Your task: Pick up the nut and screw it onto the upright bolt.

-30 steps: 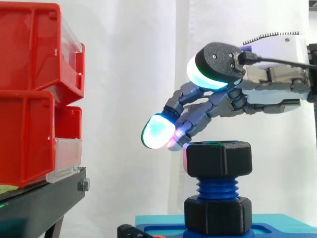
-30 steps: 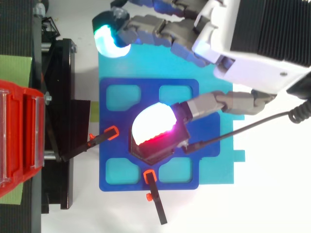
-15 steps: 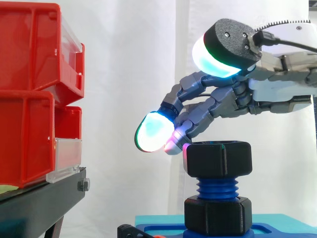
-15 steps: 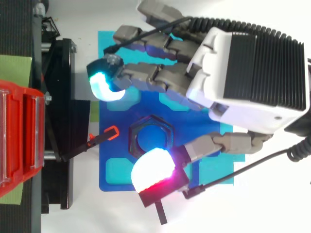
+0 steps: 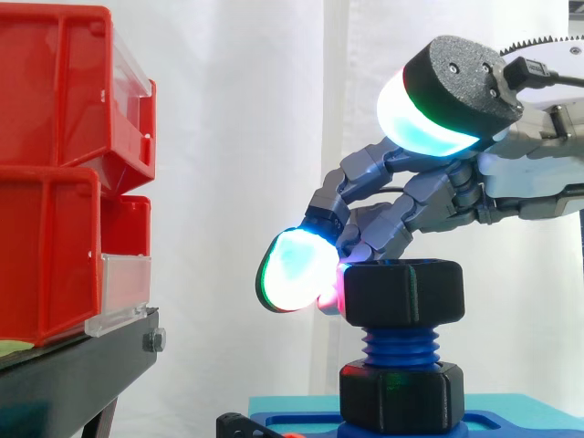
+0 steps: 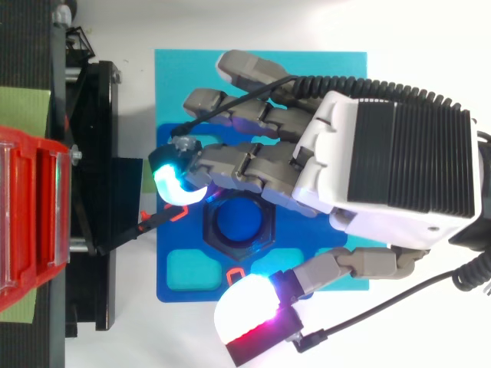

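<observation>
One black hexagonal nut (image 5: pixel 401 290) sits on the top of the blue upright threaded bolt (image 5: pixel 400 345). A few turns of bare thread show below it. From above, the bolt's blue end shows through the nut's bore. A second black hexagonal collar (image 5: pixel 401 397) rings the bolt's foot, where it meets the dark blue fixture plate (image 6: pixel 192 294). The plate lies on a cyan mat (image 6: pixel 176 84).

Robot hand (image 6: pixel 383 169): over the nut, palm down. Fingers bent downward and the thumb spread well apart from them, so nothing is clasped.

Cyan-green fingertip pad (image 5: pixel 292 271): just beside the nut, on the side toward the bins, at the height of its top face. A magenta-lit pad behind it lies at the nut's upper edge. Contact cannot be told.

Thumb pad (image 6: pixel 245 310): white and red from above, off the nut's opposite side. In the side view it is raised well above the nut.

Stacked red plastic bins (image 5: pixel 55 182) stand on a black stand (image 5: pixel 73 374), well apart from the bolt.
</observation>
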`<state>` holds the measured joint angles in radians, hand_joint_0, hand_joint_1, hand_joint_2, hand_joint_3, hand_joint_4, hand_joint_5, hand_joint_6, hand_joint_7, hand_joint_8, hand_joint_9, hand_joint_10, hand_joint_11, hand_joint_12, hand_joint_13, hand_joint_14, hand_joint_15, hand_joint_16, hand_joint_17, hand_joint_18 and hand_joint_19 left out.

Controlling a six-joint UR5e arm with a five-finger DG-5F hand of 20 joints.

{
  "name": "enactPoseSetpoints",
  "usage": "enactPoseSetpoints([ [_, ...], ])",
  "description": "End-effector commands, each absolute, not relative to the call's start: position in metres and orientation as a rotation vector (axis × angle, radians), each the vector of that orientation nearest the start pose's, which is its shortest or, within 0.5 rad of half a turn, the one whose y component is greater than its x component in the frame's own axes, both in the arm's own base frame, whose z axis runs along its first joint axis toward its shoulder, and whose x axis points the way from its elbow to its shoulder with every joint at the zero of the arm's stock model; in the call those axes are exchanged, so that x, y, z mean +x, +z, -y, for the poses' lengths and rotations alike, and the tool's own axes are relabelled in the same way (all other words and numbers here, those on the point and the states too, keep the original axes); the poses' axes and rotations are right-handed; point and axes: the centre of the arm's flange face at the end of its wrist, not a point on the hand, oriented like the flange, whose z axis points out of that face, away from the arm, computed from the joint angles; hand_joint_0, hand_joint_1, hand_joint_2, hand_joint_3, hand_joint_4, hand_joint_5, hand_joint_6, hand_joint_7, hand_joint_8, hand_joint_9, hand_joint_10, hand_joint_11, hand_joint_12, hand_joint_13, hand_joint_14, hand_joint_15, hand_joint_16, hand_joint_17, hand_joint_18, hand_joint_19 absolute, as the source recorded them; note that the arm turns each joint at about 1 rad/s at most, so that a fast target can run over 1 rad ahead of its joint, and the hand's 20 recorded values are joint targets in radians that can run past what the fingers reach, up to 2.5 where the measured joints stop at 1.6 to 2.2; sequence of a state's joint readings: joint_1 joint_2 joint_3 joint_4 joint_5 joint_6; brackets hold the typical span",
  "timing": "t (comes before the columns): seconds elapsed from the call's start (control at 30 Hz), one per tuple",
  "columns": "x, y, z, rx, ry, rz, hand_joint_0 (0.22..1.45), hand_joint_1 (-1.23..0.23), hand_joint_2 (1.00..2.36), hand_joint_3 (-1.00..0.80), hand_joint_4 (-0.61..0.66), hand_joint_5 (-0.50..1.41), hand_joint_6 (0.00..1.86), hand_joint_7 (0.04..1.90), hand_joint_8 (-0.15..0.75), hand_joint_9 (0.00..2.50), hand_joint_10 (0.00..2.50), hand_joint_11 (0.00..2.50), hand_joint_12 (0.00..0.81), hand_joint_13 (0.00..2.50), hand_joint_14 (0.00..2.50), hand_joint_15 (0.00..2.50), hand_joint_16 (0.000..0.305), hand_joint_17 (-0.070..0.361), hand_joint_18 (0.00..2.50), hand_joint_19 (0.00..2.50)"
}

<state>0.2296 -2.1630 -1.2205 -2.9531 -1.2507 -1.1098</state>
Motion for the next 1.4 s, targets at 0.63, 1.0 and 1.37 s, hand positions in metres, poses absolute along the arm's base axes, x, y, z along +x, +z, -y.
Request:
enactPoseSetpoints([
  [0.63,0.726,0.316,-0.007,0.422,0.283,-1.577,0.42,-0.22,1.0,-0.5,0.28,-0.08,0.5,0.9,0.32,0.79,0.0,0.0,0.369,0.32,0.0,0.0,0.046,0.103,0.0,0.0],
  [1.0,0.726,0.317,-0.002,0.41,0.298,-1.58,0.43,-0.23,1.0,-0.5,0.3,-0.06,0.5,1.0,0.338,0.93,0.0,0.0,0.345,0.48,0.0,0.0,0.039,0.088,0.11,0.0],
  [1.37,0.726,0.316,0.012,0.407,0.303,-1.583,0.44,-0.23,1.0,-0.5,0.3,-0.04,0.51,1.07,0.346,1.01,0.0,0.0,0.332,0.58,0.0,0.0,0.036,0.081,0.19,0.0],
])
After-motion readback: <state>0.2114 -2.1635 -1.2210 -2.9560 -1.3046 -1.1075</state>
